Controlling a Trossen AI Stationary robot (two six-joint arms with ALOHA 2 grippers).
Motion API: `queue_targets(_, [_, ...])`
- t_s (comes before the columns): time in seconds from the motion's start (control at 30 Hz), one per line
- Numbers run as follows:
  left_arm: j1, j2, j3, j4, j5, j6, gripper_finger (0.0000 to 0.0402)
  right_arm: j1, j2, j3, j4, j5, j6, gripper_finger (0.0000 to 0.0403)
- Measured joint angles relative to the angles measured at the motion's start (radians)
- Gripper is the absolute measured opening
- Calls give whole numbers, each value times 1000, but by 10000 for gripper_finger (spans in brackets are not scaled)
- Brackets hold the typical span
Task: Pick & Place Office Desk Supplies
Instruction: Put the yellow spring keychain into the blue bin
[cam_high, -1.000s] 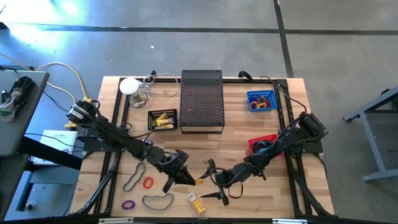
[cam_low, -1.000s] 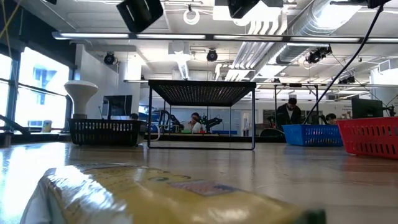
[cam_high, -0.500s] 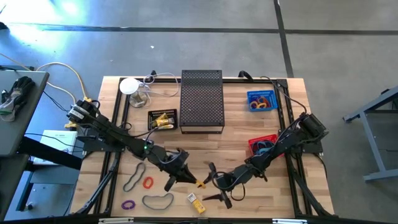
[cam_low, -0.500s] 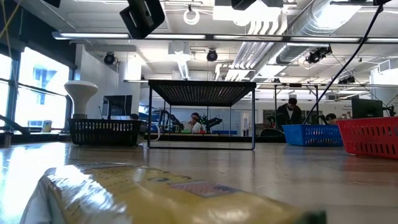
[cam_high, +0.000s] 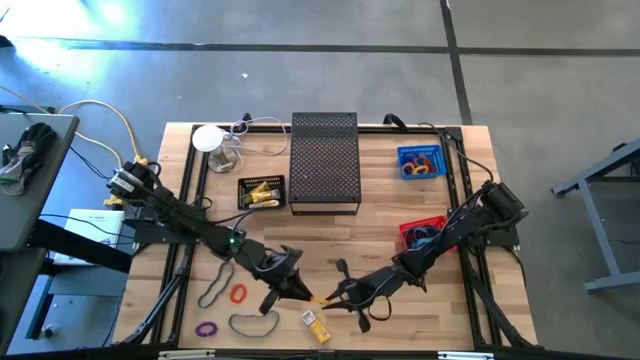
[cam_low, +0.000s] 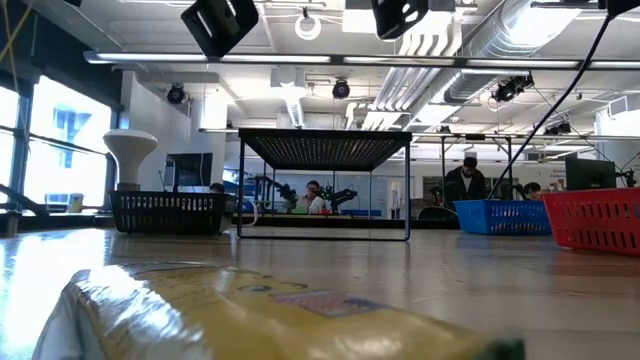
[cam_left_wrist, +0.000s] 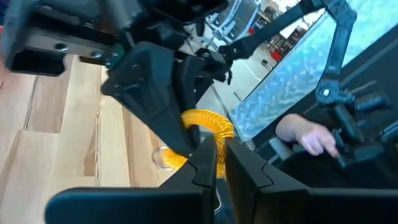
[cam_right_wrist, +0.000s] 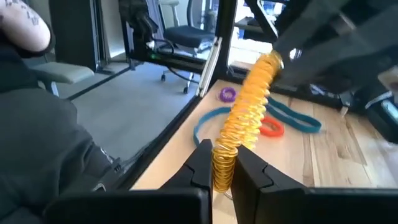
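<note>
A yellow coiled band spans between my two grippers above the table's near middle. My left gripper is shut on one end, my right gripper on the other. The right wrist view shows the coil running straight from my right fingers to the left gripper. On the table to the left lie a purple loop, a red loop and two large dark loops. A small yellow piece lies flat near the front edge. My left gripper pinches the coil's left end between its two fingers, coming level from the table's left. The coil is lifted clear of the table. My right gripper pinches the coil's other end between its two fingertips, coming level from the table's right. The coil runs straight on to the left gripper.
A black mesh stand stands at the far middle, with a black basket of yellow pieces to its left. A blue basket and a red basket sit on the right. A white lamp-like object is far left.
My right gripper, wide open a second ago around the coil's free end, has shut on it. My left gripper has kept its hold on the other end and stayed almost in place.
</note>
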Motion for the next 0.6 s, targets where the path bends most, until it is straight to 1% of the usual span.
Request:
queue_targets(0.13, [-21, 0, 0, 2, -7, 107, 32, 3, 0, 0, -14, 0, 1, 17])
queue_targets(0.27, [-50, 0, 0, 2, -65, 178, 49, 13, 0, 0, -72, 16, 4, 17])
queue_targets(0.43, [-80, -1, 0, 2, -89, 224, 68, 33, 0, 0, -151, 143, 3, 17])
queue_targets(0.53, [-98, -1, 0, 2, -156, 272, 76, 44, -20, 0, -237, 217, 29, 16])
queue_targets(0.6, [-109, -1, 0, 1, -203, 296, 82, 48, -56, 6, -347, 282, 94, 16])
